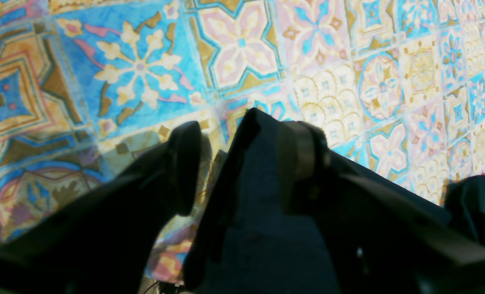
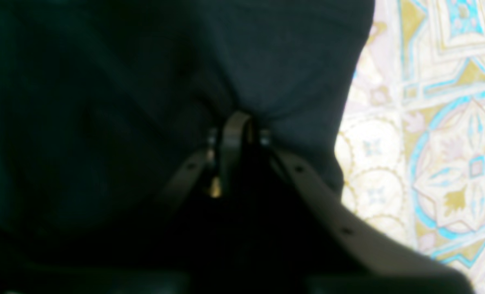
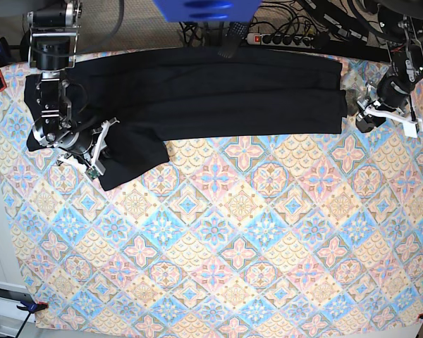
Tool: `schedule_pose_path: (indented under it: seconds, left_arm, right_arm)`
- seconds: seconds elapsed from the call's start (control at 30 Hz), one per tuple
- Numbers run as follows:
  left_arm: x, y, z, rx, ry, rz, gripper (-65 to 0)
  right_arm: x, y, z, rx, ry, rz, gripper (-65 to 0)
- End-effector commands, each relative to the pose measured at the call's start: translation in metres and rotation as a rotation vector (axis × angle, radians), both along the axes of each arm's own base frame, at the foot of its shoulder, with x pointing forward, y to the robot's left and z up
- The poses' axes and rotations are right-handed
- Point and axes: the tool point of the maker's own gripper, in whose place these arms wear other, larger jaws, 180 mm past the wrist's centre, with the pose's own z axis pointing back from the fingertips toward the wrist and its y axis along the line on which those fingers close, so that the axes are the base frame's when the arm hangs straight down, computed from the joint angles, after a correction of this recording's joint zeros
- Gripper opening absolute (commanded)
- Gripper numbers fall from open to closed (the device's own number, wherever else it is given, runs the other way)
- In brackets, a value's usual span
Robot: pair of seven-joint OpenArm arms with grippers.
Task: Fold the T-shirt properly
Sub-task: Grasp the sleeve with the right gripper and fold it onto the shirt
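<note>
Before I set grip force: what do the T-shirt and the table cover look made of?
T-shirt: soft matte black knit, probably cotton; it drapes, creases and bunches at the right gripper.
Table cover: flat printed tile-pattern sheet, perhaps cloth or vinyl; the pictures don't show which.

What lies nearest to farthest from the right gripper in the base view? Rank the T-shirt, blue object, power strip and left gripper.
1. The T-shirt, pinched in the right gripper jaws at the view's left.
2. The blue object, top edge, centre.
3. The power strip, top, right of centre.
4. The left gripper, far right, beside the shirt's end.
</note>
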Motion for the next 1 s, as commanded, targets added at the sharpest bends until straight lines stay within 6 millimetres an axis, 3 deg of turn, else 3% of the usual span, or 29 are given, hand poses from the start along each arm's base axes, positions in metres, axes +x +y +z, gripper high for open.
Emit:
schedule_pose_path:
  seconds: [0.0,0.1,0.27,0.4,0.6,0.7,0.97]
  left_arm:
    - [0.006,0.004,0.010,0.015,-0.034,-0.005,-35.0]
    - [0.006,0.004,0.010,0.015,-0.034,-0.005,-35.0]
    - [0.006,0.004,0.009,0.016,-0.032,-0.005,-35.0]
    - [0.006,0.004,0.009,0.015,-0.032,-0.004,-35.0]
    - [0.006,0.004,0.009,0.015,-0.032,-0.004,-35.0]
    - [0.005,0.004,0.009,0.015,-0.031,-0.004,-35.0]
    - [0.005,0.004,0.009,0.015,-0.031,-0.004,-35.0]
  right_arm:
    - [0.010,-0.013,0.011,-0.014,-0.033,-0.015,-52.1]
    - [0.013,-0.017,0.015,-0.011,-0.045,-0.031,-46.4]
    - [0.043,-0.032,0.039,-0.010,-0.119,-0.080,-46.1]
    - [0.047,-0.034,0.036,-0.003,-0.106,-0.092,-44.4]
    - [0.050,-0.036,0.023,0.020,-0.058,-0.117,-28.2]
    - [0.046,-0.038,0.014,0.030,-0.026,-0.132,-23.7]
    - [0.041,-0.039,-0.002,0.053,0.030,-0.157,-23.2]
